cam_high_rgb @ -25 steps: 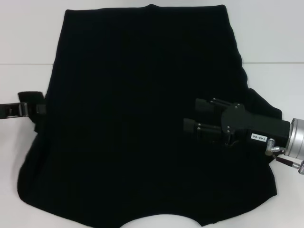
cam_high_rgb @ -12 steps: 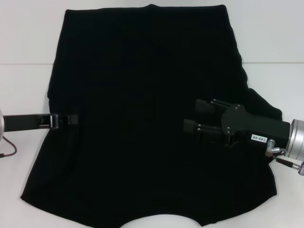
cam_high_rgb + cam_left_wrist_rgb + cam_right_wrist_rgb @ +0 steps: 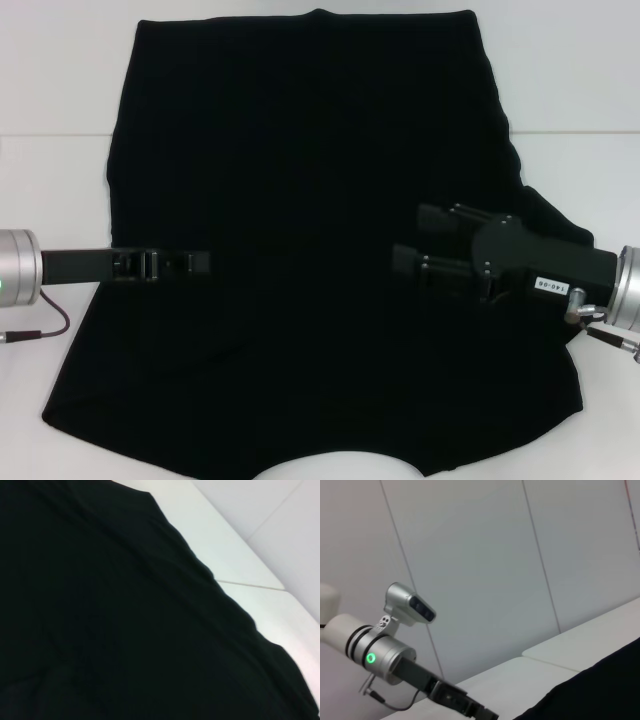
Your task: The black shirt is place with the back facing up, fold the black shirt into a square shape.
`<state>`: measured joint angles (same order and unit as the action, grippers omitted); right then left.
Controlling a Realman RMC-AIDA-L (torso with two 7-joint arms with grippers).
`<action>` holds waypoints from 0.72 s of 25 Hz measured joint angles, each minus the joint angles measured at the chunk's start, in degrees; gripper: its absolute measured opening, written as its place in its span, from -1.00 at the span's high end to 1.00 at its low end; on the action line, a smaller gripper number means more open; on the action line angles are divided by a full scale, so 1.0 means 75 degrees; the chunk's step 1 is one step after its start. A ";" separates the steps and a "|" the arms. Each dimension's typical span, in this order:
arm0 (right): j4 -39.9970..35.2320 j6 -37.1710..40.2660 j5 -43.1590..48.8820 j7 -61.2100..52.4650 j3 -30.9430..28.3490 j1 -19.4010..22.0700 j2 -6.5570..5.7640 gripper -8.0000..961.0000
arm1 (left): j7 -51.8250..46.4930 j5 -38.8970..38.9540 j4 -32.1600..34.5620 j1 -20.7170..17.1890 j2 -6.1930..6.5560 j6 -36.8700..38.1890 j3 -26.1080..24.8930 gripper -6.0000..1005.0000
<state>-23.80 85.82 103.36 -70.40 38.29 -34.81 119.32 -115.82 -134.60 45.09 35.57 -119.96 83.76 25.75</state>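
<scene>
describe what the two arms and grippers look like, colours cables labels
Both grippers are black and boxy on silver cylindrical wrists. The left gripper is slim, its wrist bearing a green light and a dark red cable. The right gripper is bulkier, with a small white label and a thin cable at the wrist.

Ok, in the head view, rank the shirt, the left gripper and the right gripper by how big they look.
1. The black shirt, by far the largest.
2. The right gripper, bulky body.
3. The left gripper, a thin sliver seen edge-on.
Viewing angle may make the grippers look more different than they are.
</scene>
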 joint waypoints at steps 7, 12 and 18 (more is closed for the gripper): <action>-0.0058 -0.0008 0.0013 -0.0608 -0.0317 0.0048 -0.0276 -0.78 | 0.0828 0.1219 -0.0184 -0.0260 0.0097 0.1180 -0.0093 0.31; -0.0068 -0.0312 0.0099 -0.2287 -0.0409 0.0168 -0.0790 -0.78 | 0.2757 0.2826 -0.0821 -0.0628 0.0071 0.2425 -0.0103 -0.10; -0.0177 -0.0891 0.0993 -0.4732 -0.0309 0.0330 -0.1479 -0.78 | 0.4247 0.2899 -0.1257 -0.0696 -0.0073 0.2550 0.0494 -0.43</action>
<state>-25.14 79.14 110.81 -105.89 35.97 -32.33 108.23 -83.96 -112.86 35.66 30.35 -120.51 102.89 29.46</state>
